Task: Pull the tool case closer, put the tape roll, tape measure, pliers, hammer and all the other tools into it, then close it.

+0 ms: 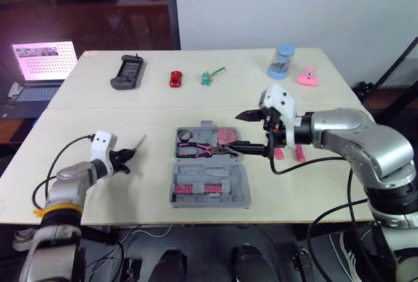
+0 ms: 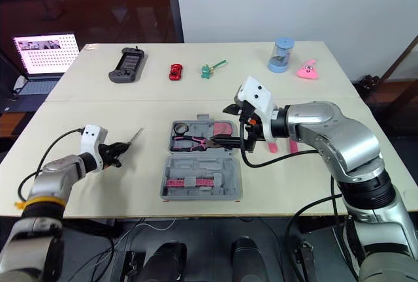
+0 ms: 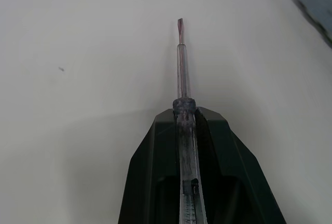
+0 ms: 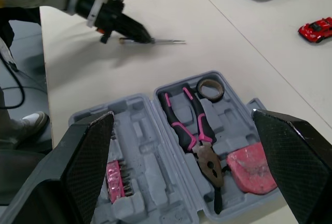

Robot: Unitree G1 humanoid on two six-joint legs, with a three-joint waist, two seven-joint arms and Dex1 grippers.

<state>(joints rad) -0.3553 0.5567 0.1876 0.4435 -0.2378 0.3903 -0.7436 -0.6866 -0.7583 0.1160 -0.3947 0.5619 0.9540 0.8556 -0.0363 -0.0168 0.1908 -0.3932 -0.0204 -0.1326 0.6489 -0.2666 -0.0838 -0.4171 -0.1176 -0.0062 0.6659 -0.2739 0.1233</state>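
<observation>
The grey tool case (image 1: 210,187) lies open near the table's front edge. Its far half holds a tape roll (image 4: 210,88), pink-and-black pliers (image 4: 189,130) and a pink tape measure (image 4: 251,168). A pink bit holder (image 1: 196,190) sits in the near half. My right gripper (image 1: 234,130) hovers open over the case's right far corner, with nothing between its fingers. My left gripper (image 1: 124,160) is to the left of the case, low over the table, shut on a thin screwdriver (image 3: 180,63) whose shaft points to the far right, past the case. Two pink handles (image 1: 289,153) lie behind my right arm, partly hidden.
Along the table's far side stand a dark game controller (image 1: 128,72), a red toy car (image 1: 176,78), a green toy (image 1: 210,76), a blue container (image 1: 281,62) and a pink toy (image 1: 307,77). A lit laptop (image 1: 42,60) sits beyond the left edge.
</observation>
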